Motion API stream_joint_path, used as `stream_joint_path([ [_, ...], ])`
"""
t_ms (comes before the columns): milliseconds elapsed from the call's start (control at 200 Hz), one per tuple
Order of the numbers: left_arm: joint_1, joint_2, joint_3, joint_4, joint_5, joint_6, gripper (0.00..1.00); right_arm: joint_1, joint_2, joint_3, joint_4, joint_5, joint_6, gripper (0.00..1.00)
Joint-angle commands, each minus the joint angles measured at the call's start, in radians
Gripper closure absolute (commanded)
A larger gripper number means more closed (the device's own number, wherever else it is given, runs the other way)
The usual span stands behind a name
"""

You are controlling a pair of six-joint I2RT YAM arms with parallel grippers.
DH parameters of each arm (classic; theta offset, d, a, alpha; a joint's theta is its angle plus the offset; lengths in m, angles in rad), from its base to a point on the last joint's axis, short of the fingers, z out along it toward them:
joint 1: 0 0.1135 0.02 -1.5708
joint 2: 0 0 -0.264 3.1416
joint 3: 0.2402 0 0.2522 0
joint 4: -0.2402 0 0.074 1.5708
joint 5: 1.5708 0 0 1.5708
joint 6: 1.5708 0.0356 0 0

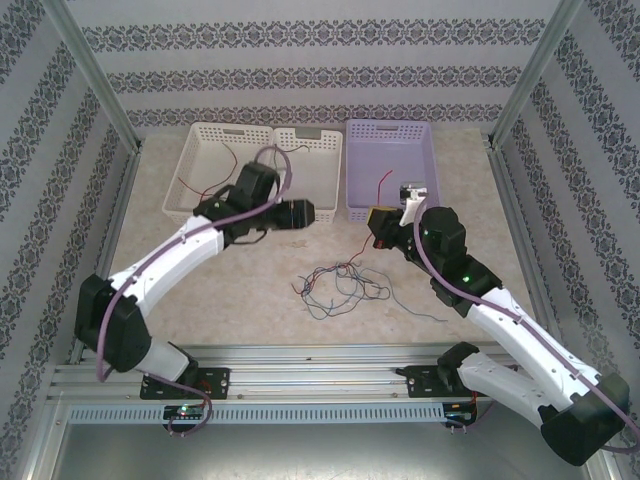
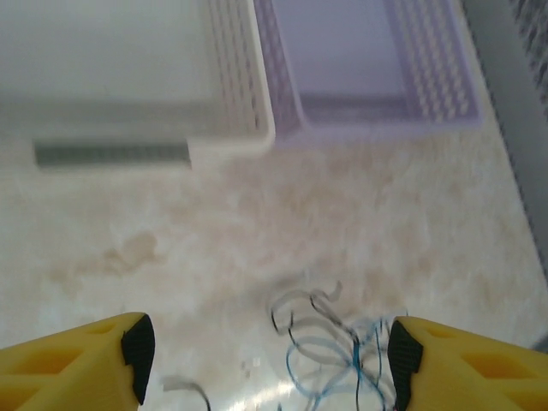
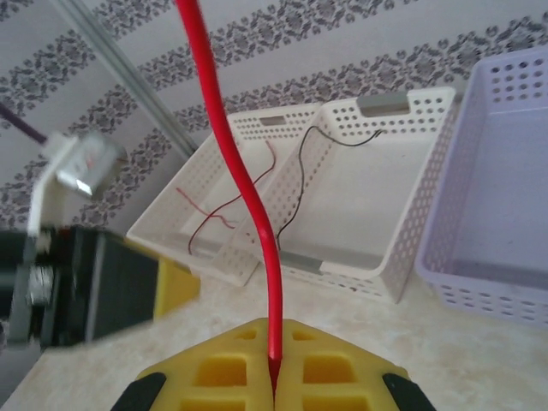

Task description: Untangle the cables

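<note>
Pinches red cable (image 3: 248, 197) in right gripper (image 3: 274, 381), fingers pressed together; runs lengthwise straight out from the tips. Hovers left gripper (image 2: 272, 347) spread wide and empty by the middle basket's near edge, up and left of the tangle (image 2: 342, 360), mid-table (image 1: 250, 300) toward the near edge. Lies just ahead between left tips, so probably left's reach.

One red cable (image 3: 273, 317) rises from tangled cables (image 1: 335, 283).
</note>
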Motion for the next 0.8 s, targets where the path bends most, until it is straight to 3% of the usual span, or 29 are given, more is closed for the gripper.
stream_joint_path([
  [0, -0.035, -0.082, -0.148, 0.132, 0.048, -0.025, 0.3, -0.003, 0.0, 0.026, 0.027, -0.074, 0.026, 1.0],
  [430, -0.155, -0.144, -0.411, 0.389, 0.159, -0.062, 0.38, -0.001, 0.002, 0.009, 0.046, -0.12, 0.053, 1.0],
  [649, -0.172, -0.205, -0.511, 0.495, 0.235, -0.099, 0.38, -0.002, -0.002, -0.001, 0.048, -0.114, 0.048, 1.0],
  [794, -0.18, -0.208, -0.533, 0.503, 0.239, -0.097, 0.45, -0.002, 0.003, -0.005, 0.058, -0.117, 0.052, 1.0],
])
